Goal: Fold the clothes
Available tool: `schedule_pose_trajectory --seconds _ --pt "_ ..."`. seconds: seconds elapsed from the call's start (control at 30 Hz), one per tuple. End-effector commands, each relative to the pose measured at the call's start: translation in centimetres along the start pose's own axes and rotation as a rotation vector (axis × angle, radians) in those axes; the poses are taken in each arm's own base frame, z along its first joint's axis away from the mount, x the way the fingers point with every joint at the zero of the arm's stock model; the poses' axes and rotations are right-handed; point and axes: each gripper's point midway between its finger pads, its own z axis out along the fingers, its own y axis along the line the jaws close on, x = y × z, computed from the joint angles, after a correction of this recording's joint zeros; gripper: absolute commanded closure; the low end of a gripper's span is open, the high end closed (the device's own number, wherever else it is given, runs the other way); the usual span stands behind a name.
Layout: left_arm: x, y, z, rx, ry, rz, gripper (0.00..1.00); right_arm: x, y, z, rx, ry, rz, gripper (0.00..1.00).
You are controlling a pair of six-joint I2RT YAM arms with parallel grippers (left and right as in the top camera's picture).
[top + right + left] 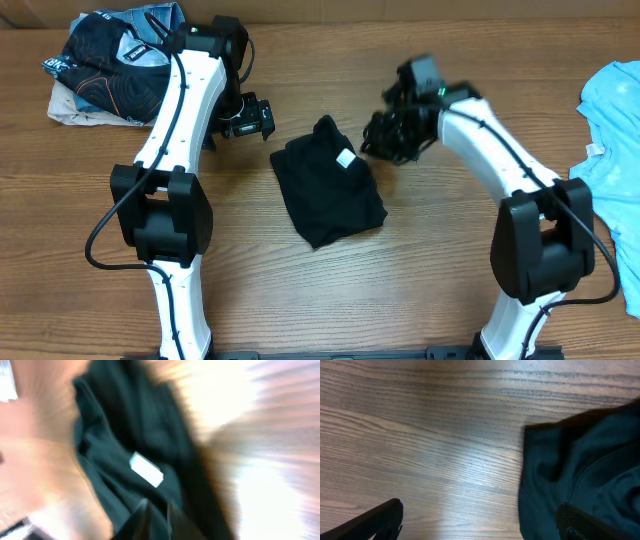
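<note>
A black shirt [325, 190] is seen lying folded into a rough, crumpled rectangle on the wooden table [420, 260], between the two arms. A small white neck label [346, 158] is shown on the shirt's far right corner; no writing can be made out on it, and the right wrist view is too blurred to help.

Just beside the shirt's far left corner the left gripper [258, 120] is held with its fingers [385, 519] spread wide apart. In its wrist view one finger is seen over bare wood and the other over the shirt's edge.

Just beyond the shirt's far right corner the right gripper [385, 140] is smeared by motion. Its dark fingertips [145, 519] are seen above the black cloth near the label, but whether the jaws are parted or pressed together cannot be told.

Well to the right of the shirt, a light blue T-shirt [610, 130] is laid at the table's edge. Far off to the shirt's left a heap of dark patterned clothes [110, 60] is piled; pale lettering is printed there, too small to be read
</note>
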Motion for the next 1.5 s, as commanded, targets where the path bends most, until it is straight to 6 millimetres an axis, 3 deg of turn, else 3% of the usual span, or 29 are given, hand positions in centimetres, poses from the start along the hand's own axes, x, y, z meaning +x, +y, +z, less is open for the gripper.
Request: schedule_pose_trajectory --seconds 0.0,0.1,0.17,0.27,0.4,0.57,0.7,0.73,1.17,1.33,1.47 --pt "0.3 -0.4 -1.2 0.019 -0.025 0.004 0.0 -2.9 -2.3 -5.4 0.22 -0.14 -0.02 0.76" --pt "0.3 -0.4 -1.2 0.02 -0.025 0.004 0.0 -0.9 -2.5 -8.3 0.261 -0.072 0.006 0.62" --pt "0.3 -0.4 -1.2 0.019 -0.026 0.003 0.0 1.1 -2.7 -9.0 0.288 0.002 -0.007 0.43" --pt "0.3 -0.4 -1.2 0.02 -0.026 0.003 0.0 4.1 -3.1 -8.9 0.33 0.117 -0.01 0.28" --pt "0.3 -0.4 -1.2 0.02 -0.026 0.003 0.0 5.4 -2.3 -6.8 0.34 0.157 -0.053 0.12" --pt "0.5 -0.3 -1.2 0.016 -0.018 0.004 0.0 6.7 -1.8 -3.5 0.31 0.2 -0.086 0.15" --pt "0.5 -0.2 -1.2 0.015 -0.016 0.003 0.0 7.8 -2.2 -1.6 0.288 0.24 -0.055 0.44" --pt "0.5 -0.2 -1.2 0.015 -0.016 0.003 0.0 8.0 -2.4 -1.4 0.294 0.248 -0.035 0.45" --pt "0.3 -0.3 -1.2 0.018 -0.023 0.004 0.0 7.4 -2.1 -0.5 0.264 0.22 -0.033 0.49" --pt "0.3 -0.3 -1.2 0.018 -0.024 0.004 0.0 7.3 -1.9 0.0 0.258 0.211 -0.047 0.42" --pt "0.3 -0.3 -1.2 0.019 -0.025 0.004 0.0 7.3 -1.7 0.7 0.253 0.205 -0.062 0.42"
